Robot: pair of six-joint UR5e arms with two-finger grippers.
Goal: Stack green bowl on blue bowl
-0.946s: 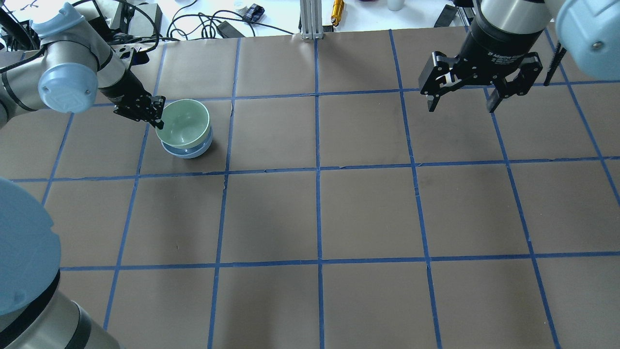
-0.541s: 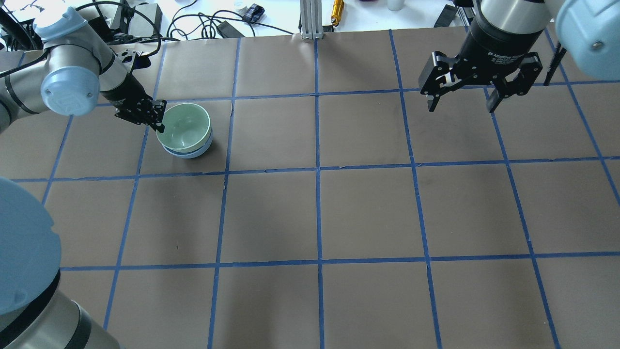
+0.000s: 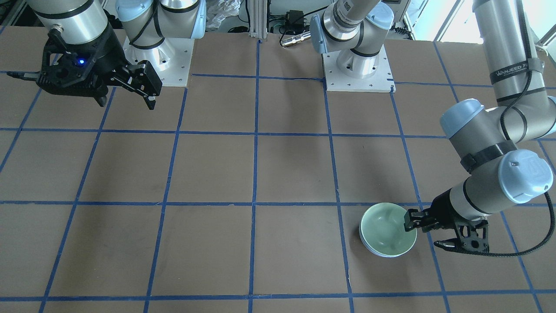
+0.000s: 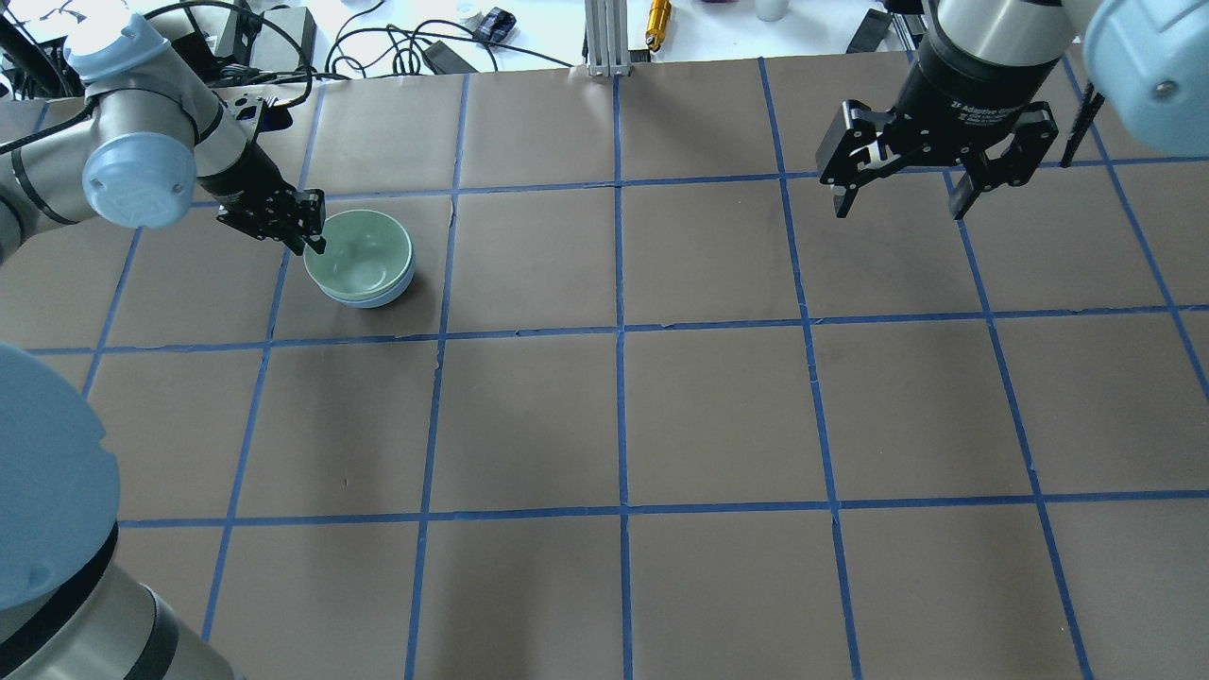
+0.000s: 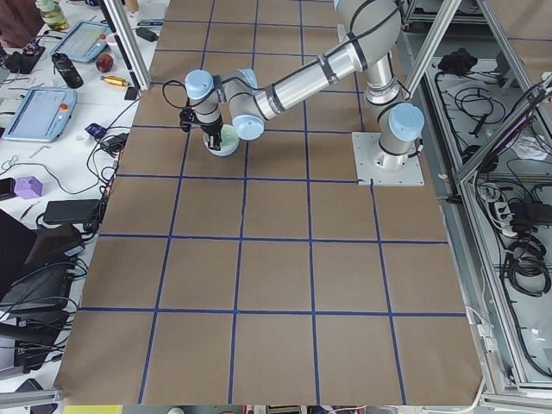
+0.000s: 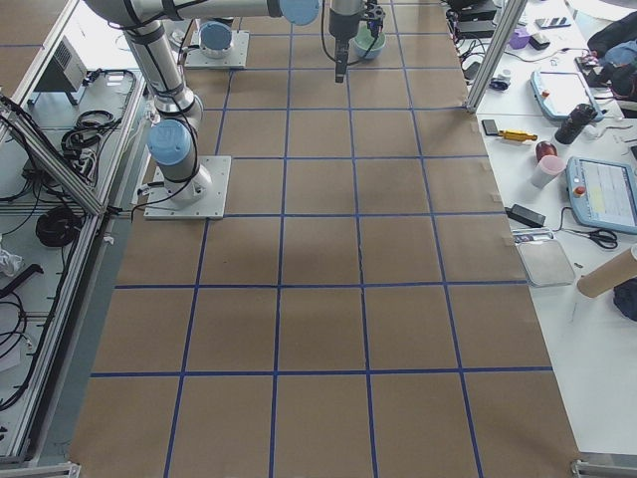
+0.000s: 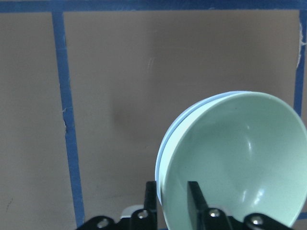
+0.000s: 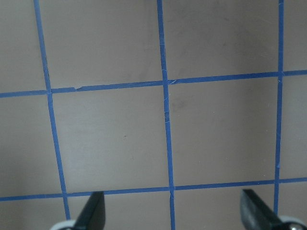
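Green bowl (image 4: 361,250) lowered, nested in blue bowl (image 4: 368,301); left tool (image 4: 315,244) releasing its rim; right tool (image 4: 899,210) spread wide.

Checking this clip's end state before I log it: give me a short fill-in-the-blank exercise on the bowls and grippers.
1. The left gripper is releasing the green bowl at its ___.
2. Of the green bowl and the blue bowl, the ___ one is on top.
3. The right gripper hangs over the table, holding nothing, its jaws ___.

Missing words: rim; green; open.
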